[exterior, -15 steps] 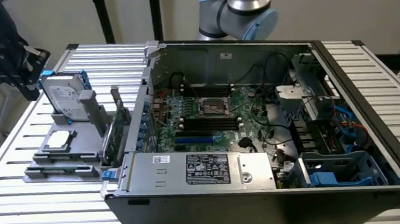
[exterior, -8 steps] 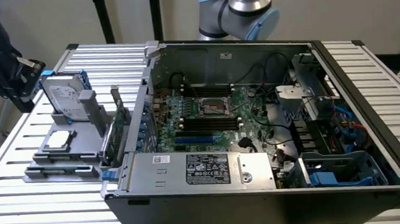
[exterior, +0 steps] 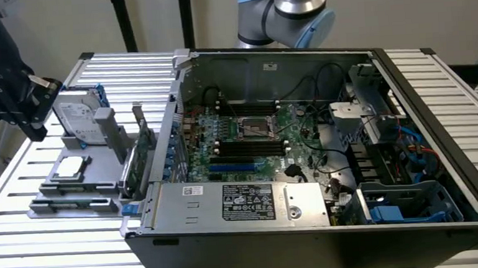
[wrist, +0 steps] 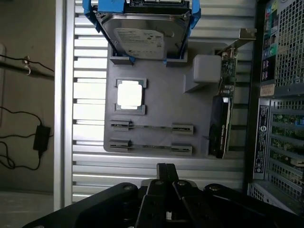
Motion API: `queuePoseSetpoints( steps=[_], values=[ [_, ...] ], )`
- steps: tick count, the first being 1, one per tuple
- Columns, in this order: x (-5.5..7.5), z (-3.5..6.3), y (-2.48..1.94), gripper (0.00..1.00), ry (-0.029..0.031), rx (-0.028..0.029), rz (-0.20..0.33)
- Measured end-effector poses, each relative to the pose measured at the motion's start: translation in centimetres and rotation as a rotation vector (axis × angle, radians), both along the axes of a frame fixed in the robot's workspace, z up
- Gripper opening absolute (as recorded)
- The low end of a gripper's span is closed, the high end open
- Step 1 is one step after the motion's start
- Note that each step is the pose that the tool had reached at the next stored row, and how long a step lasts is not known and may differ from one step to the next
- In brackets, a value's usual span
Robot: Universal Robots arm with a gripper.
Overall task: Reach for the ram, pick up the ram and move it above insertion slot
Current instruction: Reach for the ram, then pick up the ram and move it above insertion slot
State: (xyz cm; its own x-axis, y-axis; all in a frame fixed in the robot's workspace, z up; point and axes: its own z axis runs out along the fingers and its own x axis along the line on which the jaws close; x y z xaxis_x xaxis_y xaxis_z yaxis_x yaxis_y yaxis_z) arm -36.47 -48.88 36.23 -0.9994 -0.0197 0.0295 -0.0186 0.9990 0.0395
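The black robot hand is clenched, its fingers pressed together on nothing, and hangs over the slatted metal worktop at the edge on the exterior view's left. Just beside it lies a grey plastic fixture tray with two clipped slot rows. Each row shows only a thin dark line, and whether either is the ram cannot be told. An open black computer case stands beside the tray.

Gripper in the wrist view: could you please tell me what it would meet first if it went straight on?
The gripper would probably meet the grey fixture plate near its two long holders, or the slatted table beside it; depth is unclear.
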Motion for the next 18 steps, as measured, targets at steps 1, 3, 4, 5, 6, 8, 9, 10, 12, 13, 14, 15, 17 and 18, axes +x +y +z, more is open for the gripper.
queuePoseSetpoints(
  steps=[1, 3, 4, 5, 6, 8, 9, 10, 12, 13, 14, 15, 17, 18],
  values=[
    [0.0, 0.0, 0.0, 0.11, 0.0001, 0.0001, 0.0],
    [0.0, 0.0, 0.0, 0.11, 0.0001, 0.0, 0.0],
    [0.01, 0.0, 0.0, 0.11, 0.0001, 0.0, 0.0],
    [0.01, 0.0, 0.0, 0.11, 0.0001, 0.0, 0.0],
    [0.01, 0.0, 0.0, 0.11, 0.0001, 0.0, 0.0],
    [0.01, 0.0, 0.0, 0.17, 0.0001, 0.0001, 0.0],
    [0.01, 0.0, 0.0, 0.17, 0.0002, 0.0, 0.0],
    [0.01, 0.0, 0.0, 0.24, 0.0002, 0.0001, 0.0],
    [0.01, 0.0, 0.0, 0.3, 0.0002, 0.0, 0.0],
    [0.01, 0.01, 0.0, 0.3, 0.0002, 0.0, 0.0],
    [0.01, 0.0, 0.0, 0.36, 0.0001, 0.0, 0.0],
    [0.01, 0.0, 0.0, 0.36, 0.0001, 0.0001, 0.0],
    [0.01, 0.0, 0.0, 0.36, 0.0001, 0.0, 0.0],
    [0.01, 0.0, 0.0, 0.36, 0.0001, 0.0, 0.0]
  ],
)
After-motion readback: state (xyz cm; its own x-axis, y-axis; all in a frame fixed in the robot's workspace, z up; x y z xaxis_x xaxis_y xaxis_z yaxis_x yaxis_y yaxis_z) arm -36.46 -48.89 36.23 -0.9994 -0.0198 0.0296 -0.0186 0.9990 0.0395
